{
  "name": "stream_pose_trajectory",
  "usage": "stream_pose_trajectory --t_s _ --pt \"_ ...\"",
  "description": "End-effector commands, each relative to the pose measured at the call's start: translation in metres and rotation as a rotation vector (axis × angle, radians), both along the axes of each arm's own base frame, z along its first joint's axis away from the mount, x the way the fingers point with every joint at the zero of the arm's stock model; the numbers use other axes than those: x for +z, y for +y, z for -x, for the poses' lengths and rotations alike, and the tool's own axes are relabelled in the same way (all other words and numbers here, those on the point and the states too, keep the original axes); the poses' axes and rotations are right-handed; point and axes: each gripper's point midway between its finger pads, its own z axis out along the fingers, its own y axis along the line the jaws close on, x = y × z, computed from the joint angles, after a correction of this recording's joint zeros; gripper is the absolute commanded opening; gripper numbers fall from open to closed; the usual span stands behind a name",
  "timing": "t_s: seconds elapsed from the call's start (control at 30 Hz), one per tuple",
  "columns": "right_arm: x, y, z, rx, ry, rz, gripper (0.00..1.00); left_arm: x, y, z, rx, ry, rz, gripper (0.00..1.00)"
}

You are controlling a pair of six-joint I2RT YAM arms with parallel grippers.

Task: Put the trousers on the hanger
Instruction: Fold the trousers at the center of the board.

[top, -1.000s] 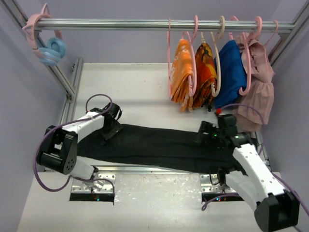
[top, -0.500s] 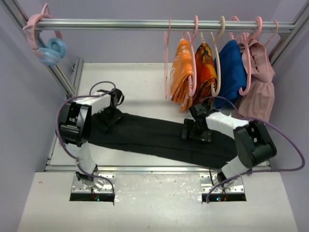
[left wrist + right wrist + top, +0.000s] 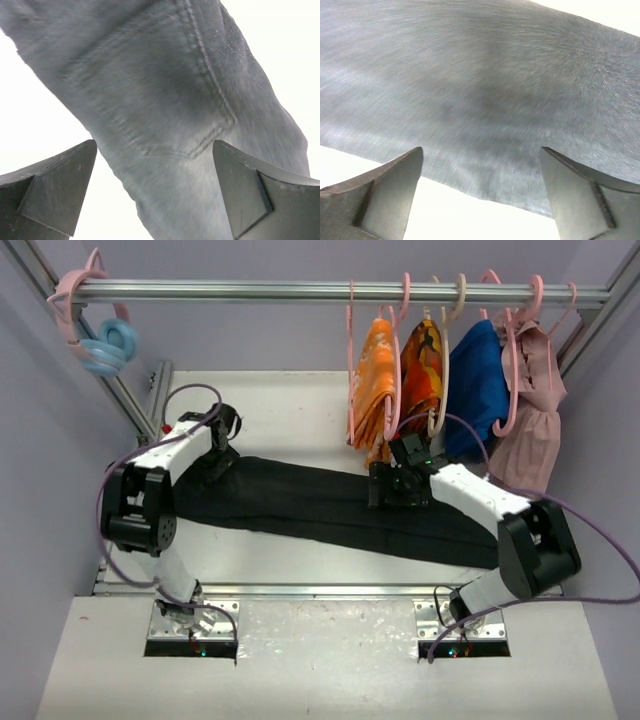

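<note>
1. Trousers [image 3: 300, 505]: black, long, a flattened band lying on the white table [image 3: 280, 410], running from 9 to 4 o'clock.
2. Fabric: fine-grained woven cloth, with a stitched back pocket and doubled seams at the waist end.
3. Left gripper [image 3: 218, 458]: jaws spread wide, holding nothing, above the pocket at 10 o'clock.
4. Right gripper [image 3: 385, 488]: likewise released, over the mid-leg near centre.

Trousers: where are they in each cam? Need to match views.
Top external: trousers lie flat across the middle of the table, slanting down to the right.
Left wrist: trousers fill top and centre, stitched back pocket showing.
Right wrist: trousers fill most of the frame, plain fabric only.
Shared landmark: white table along the trousers' edge.
</note>
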Motion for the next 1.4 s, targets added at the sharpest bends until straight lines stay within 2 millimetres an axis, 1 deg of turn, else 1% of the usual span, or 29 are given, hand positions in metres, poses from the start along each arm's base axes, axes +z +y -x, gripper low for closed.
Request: stream_pose_trajectory --t_s 0.0,0.03,0.1,0.13,0.2,0.23,0.27,0.33,0.4,0.47,0.53,0.57,0.7,0.8,0.9,0.97,1.07,1.1,1.13,1.23,1.27,1.37 --pt "0.022 0.015 0.009 0.200 -0.124 -0.032 0.85 0.059 0.002 0.014 -0.050 -0.201 -0.028 1.00" --pt "0.017 0.018 0.014 0.245 -0.120 -0.015 0.79 0.065 -0.002 0.016 -0.069 -0.229 -0.016 1.00" --pt "0.009 0.019 0.022 0.295 -0.110 0.036 0.73 0.075 -0.003 0.026 -0.099 -0.282 0.002 1.00" --pt "0.005 0.019 0.024 0.326 -0.113 0.077 0.71 0.081 -0.006 0.026 -0.121 -0.321 0.019 1.00" --pt "-0.004 0.016 0.023 0.390 -0.141 0.202 0.66 0.094 -0.014 0.031 -0.200 -0.403 0.058 1.00" --pt "-0.009 0.008 0.019 0.380 -0.150 0.267 0.61 0.104 -0.016 0.036 -0.254 -0.448 0.059 1.00" --pt "-0.010 0.006 0.015 0.385 -0.166 0.299 0.59 0.112 -0.020 0.037 -0.302 -0.495 0.073 1.00" --pt "-0.013 0.004 0.008 0.399 -0.197 0.341 0.56 0.129 -0.029 0.041 -0.397 -0.587 0.092 1.00" --pt "-0.015 0.004 0.004 0.411 -0.215 0.356 0.55 0.141 -0.036 0.046 -0.467 -0.654 0.105 1.00" --pt "-0.019 0.004 0.003 0.417 -0.214 0.363 0.55 0.146 -0.040 0.051 -0.504 -0.687 0.113 1.00" --pt "-0.025 0.005 0.006 0.427 -0.192 0.365 0.55 0.146 -0.043 0.057 -0.534 -0.696 0.121 1.00" --pt "-0.030 0.008 0.010 0.447 -0.172 0.359 0.54 0.141 -0.043 0.059 -0.539 -0.685 0.121 1.00" --pt "-0.039 0.013 0.023 0.488 -0.150 0.371 0.51 0.123 -0.043 0.062 -0.551 -0.640 0.124 1.00" --pt "-0.041 0.015 0.032 0.489 -0.138 0.354 0.49 0.118 -0.045 0.062 -0.564 -0.624 0.132 1.00" --pt "-0.036 0.019 0.037 0.483 -0.150 0.321 0.49 0.119 -0.044 0.063 -0.567 -0.628 0.127 1.00" --pt "-0.027 0.026 0.039 0.488 -0.174 0.277 0.48 0.121 -0.044 0.063 -0.568 -0.634 0.125 1.00" --pt "-0.024 0.025 0.039 0.489 -0.192 0.276 0.47 0.121 -0.044 0.063 -0.568 -0.636 0.125 1.00" --pt "-0.025 0.024 0.038 0.493 -0.194 0.282 0.46 0.120 -0.044 0.063 -0.569 -0.635 0.124 1.00" --pt "-0.026 0.019 0.035 0.486 -0.202 0.318 0.41 0.120 -0.044 0.063 -0.570 -0.635 0.126 1.00" --pt "-0.031 0.014 0.031 0.484 -0.193 0.364 0.35 0.120 -0.045 0.063 -0.573 -0.634 0.127 1.00" --pt "-0.033 0.012 0.031 0.484 -0.188 0.376 0.30 0.120 -0.045 0.063 -0.574 -0.634 0.128 1.00" --pt "-0.037 0.013 0.033 0.488 -0.169 0.373 0.29 0.120 -0.045 0.063 -0.576 -0.632 0.130 1.00"
